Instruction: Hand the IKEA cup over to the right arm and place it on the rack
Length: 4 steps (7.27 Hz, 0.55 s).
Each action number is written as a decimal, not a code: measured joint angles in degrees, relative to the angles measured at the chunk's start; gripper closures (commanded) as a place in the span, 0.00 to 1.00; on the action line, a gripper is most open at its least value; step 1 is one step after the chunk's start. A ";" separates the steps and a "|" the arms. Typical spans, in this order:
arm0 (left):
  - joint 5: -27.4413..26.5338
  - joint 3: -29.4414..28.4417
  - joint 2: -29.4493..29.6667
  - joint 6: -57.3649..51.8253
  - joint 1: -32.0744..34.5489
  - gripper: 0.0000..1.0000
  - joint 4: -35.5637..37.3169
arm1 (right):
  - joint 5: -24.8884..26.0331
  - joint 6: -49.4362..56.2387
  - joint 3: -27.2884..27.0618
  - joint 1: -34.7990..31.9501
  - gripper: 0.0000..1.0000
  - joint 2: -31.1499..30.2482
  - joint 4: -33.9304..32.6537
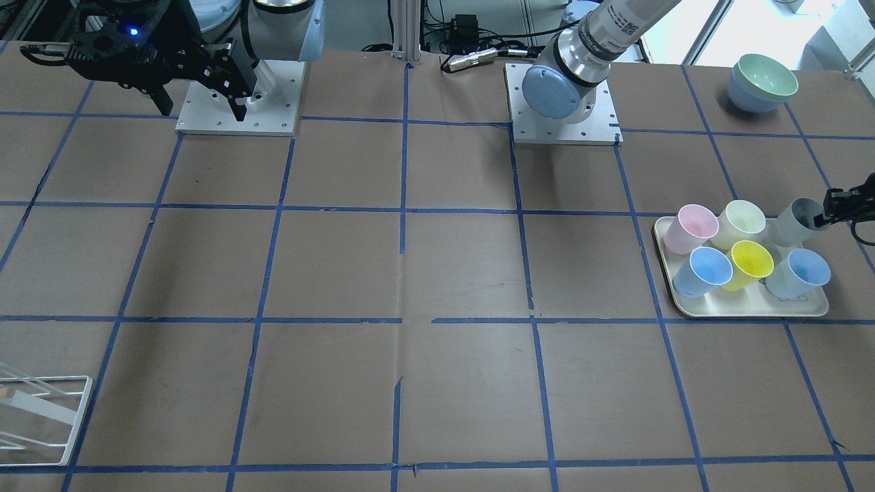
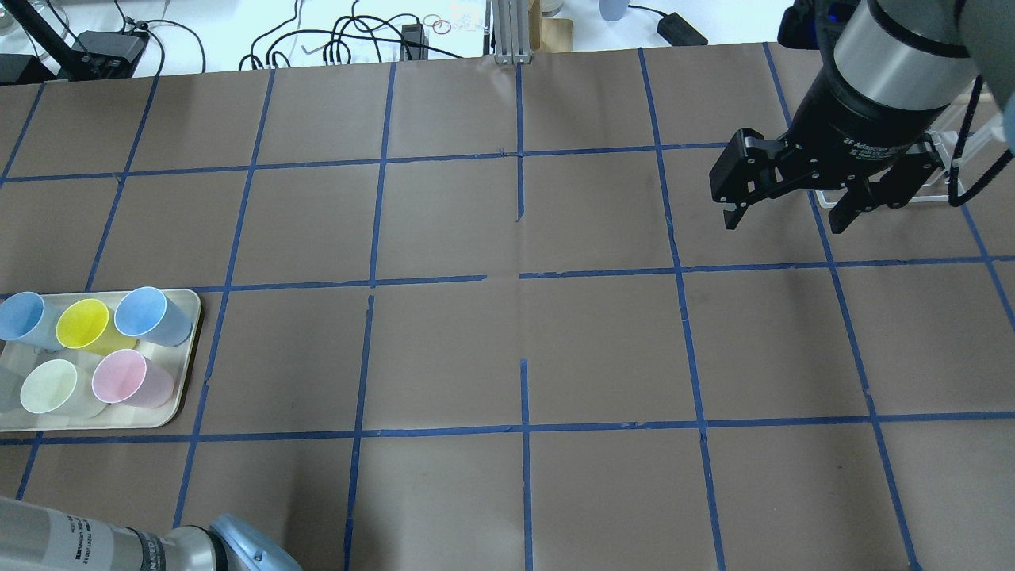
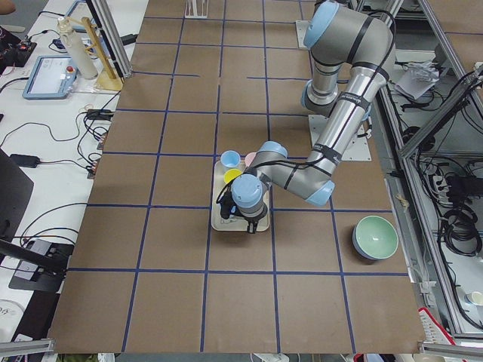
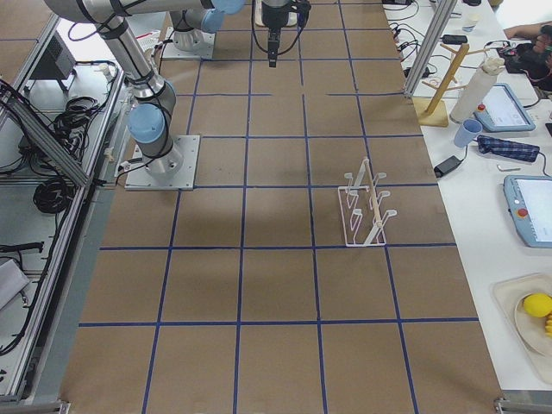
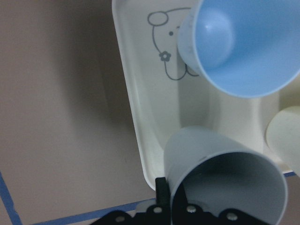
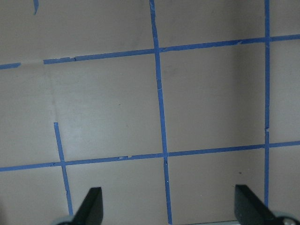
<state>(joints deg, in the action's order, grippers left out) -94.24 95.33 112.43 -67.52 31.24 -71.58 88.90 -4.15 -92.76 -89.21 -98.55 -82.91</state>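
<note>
Left gripper [image 1: 825, 216] pinches the cup [image 1: 793, 224] by one wall at the tray's [image 1: 752, 311] left end. Right gripper [image 2: 781, 202] hangs wide open high above the table. Such a thin rim grip could let the cup swing, slip, or clip the blue cup [image 1: 800, 273] beside it.

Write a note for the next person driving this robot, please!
Left gripper: pinching the IKEA cup's rim, cup at the tray.
Right gripper: open, empty, above the table.
Rack: empty.
Done: grasp only, it seems.
Left: lift, hand the cup to the right gripper, place it on the rack.
</note>
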 measured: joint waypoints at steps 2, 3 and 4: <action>0.09 -4.55 -2.21 -0.02 0.76 1.00 -7.94 | -0.04 -0.06 0.01 0.42 0.00 0.34 0.29; 1.10 -8.01 -3.62 -0.09 1.70 1.00 -13.70 | -0.26 -0.05 -0.02 0.44 0.00 0.74 0.39; 3.67 -11.56 -4.94 -0.11 3.34 1.00 -19.87 | -0.61 -0.03 -0.02 0.40 0.00 1.04 0.25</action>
<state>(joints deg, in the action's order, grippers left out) -90.57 83.78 107.50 -67.64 34.58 -91.46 88.29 -4.18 -92.78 -88.81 -97.51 -82.66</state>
